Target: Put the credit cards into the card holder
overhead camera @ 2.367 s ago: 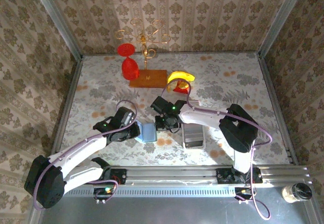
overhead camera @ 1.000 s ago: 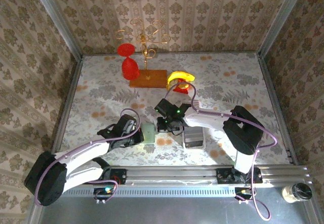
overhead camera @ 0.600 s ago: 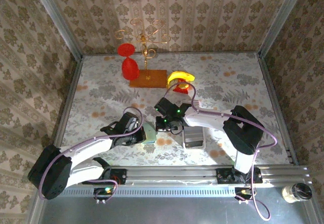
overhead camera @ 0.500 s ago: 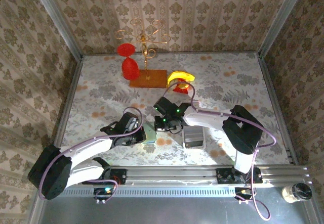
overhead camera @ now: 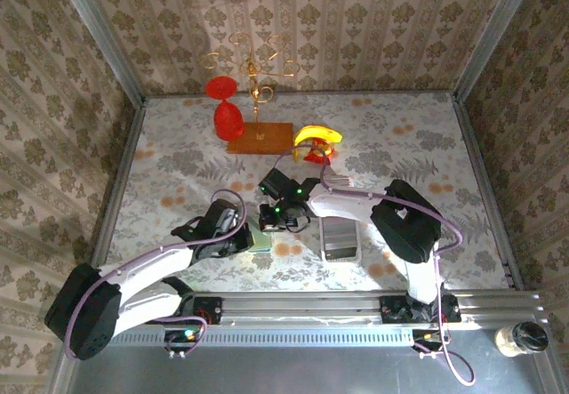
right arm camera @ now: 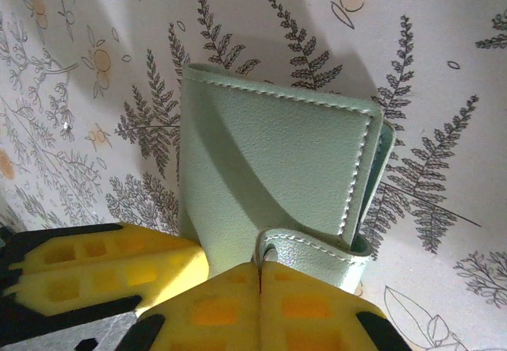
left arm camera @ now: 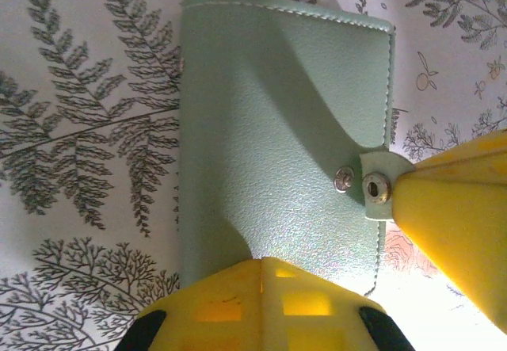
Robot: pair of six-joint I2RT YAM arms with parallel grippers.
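Note:
The card holder (left arm camera: 277,129), a sage-green soft wallet, lies folded shut on the patterned table between the two arms (overhead camera: 260,237). My left gripper (left arm camera: 263,262) is shut, and its tips rest on the wallet's near edge. My right gripper (right arm camera: 260,265) is shut on the wallet's pale snap tab (right arm camera: 313,244), which curls up from the cover (right arm camera: 269,153). In the left wrist view a right finger (left arm camera: 451,208) meets the tab's snap (left arm camera: 375,186). From above, the left gripper (overhead camera: 244,237) and right gripper (overhead camera: 272,221) almost touch. The credit cards are hidden.
A long white tray with a grey-striped inside (overhead camera: 340,238) lies just right of the wallet. At the back stand a red goblet (overhead camera: 228,118), a wooden base with a gold stand (overhead camera: 260,136) and a banana (overhead camera: 317,134). A jar (overhead camera: 520,338) sits off the table, front right.
The right gripper has slid left onto the wallet's edge and covers more of it. The left gripper has stayed on the wallet, and a pale blue patch seen there earliest has gone.

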